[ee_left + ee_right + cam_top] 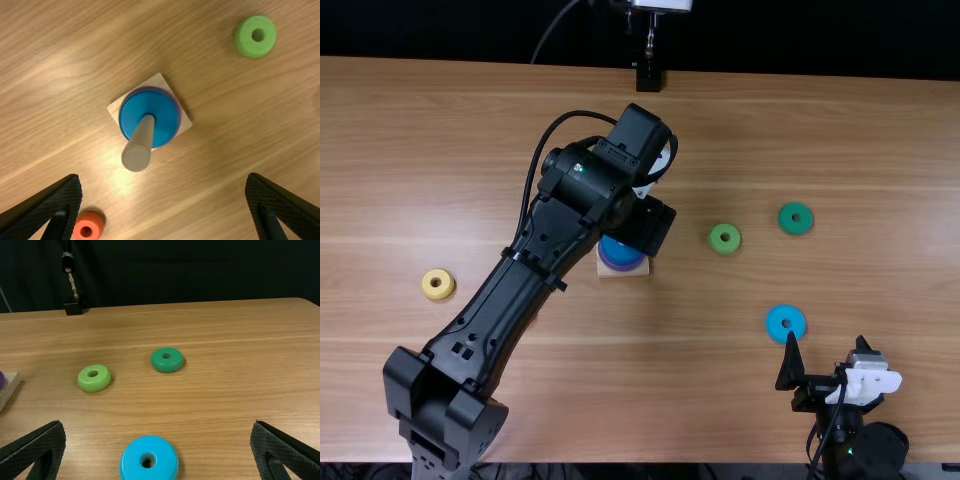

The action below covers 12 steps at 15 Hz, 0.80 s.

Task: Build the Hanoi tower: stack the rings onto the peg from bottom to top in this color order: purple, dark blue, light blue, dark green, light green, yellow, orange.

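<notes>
Peg: stood upright on a square wooden base (pixel 605 274), beneath the left gripper (pixel 164 177); its rod (pixel 137 152) is passed through both stacked rings.
Stacked: the purple ring (pixel 622 268) is set lowest, with the dark blue ring (pixel 131 112) laid on top of it, as the order asks.
Progress: two of seven rings are placed; five are left to be added.
Next ring: the light blue ring (pixel 131 460) is called for, by judgement (it lies flat, just ahead of the right gripper (pixel 158 423)).
Greens: the light green ring (pixel 94 386) is found nearer the base, the dark green ring (pixel 176 361) farther out; both are lying flat.
Last two: the yellow ring (pixel 446 290) is placed well out on the left side, the orange ring (pixel 95 221) nearer the peg.
Left gripper: spread wide, nothing grasped.
Right gripper: likewise parted, nothing clasped.
Edges: no loose ring is set at the brink of the table (pixel 720 400).
Room: the rings are spaced well apart, but the space over the peg is taken up by the left arm (pixel 510 290); it should be moved aside before a ring is brought from the right.
</notes>
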{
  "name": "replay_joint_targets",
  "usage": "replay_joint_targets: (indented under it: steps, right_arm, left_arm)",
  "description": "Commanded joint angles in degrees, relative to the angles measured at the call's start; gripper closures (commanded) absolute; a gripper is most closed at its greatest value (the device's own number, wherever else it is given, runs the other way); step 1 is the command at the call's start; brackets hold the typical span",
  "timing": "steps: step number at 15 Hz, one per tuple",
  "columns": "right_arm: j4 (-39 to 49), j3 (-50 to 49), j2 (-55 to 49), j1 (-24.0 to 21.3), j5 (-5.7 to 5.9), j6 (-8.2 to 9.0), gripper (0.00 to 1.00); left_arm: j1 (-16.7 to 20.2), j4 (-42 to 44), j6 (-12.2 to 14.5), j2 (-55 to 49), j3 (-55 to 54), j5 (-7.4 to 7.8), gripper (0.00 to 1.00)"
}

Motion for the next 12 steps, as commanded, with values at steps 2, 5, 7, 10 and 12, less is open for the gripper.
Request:
replay_joint_targets:
  steps: [2, 5, 7, 10, 12]
  right_arm:
    - [-3.44, -3.63, -1.06, -0.6, -0.26, -0.26, 0.0]
    - [-3.44, -3.63, -1.06, -0.6, -0.26, -0.26, 0.0]
    - [-3.44, -3.63, -1.06, -0.6, -0.26, -0.26, 0.0]
    - [-3.44, -3.63, -1.06, -0.6, -0.26, -0.26, 0.0]
    - [-3.44, -3.63, -1.06, -0.6, -0.26, -0.26, 0.0]
  left_arm:
    - [2.81, 1.7, -0.33, -0.54, 1.46, 1.94, 0.0]
    - [9.75, 12.88, -0.22, -11.7, -0.21, 1.31, 0.0]
    - [13.35, 24.38, -0.01, -19.08, -9.43, 1.2, 0.0]
    - [19.07, 42.1, 0.09, -34.64, -31.14, -1.44, 0.0]
    - [22.76, 47.9, 0.09, -44.92, -43.8, -2.7, 0.0]
